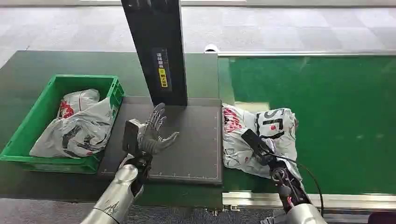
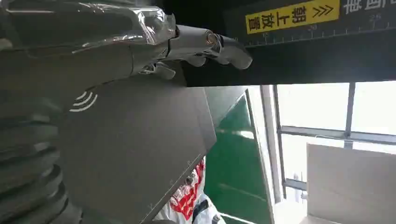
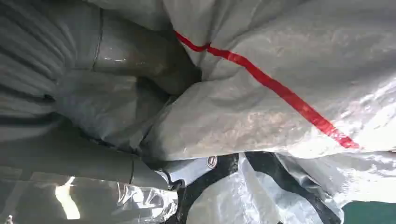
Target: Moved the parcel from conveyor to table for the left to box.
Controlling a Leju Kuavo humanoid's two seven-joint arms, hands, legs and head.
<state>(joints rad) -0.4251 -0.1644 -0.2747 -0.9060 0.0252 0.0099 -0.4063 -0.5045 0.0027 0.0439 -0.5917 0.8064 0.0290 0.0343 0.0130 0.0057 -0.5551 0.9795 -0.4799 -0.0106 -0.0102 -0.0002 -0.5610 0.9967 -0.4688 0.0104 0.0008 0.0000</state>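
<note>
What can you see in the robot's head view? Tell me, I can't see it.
The right hand rests on a crumpled white plastic parcel on the green conveyor belt. The left hand hovers open over a dark grey square platform, beside a green plastic crate holding another bag.

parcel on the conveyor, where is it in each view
Head view: the parcel lies on the green conveyor, just right of the dark platform, under the right hand.
Left wrist view: a red and white corner of it peeks past the platform's edge.
Right wrist view: it is seen close up, its red stripe across it, the hand's fingers pressed into it.
Shared landmark: the conveyor.
</note>
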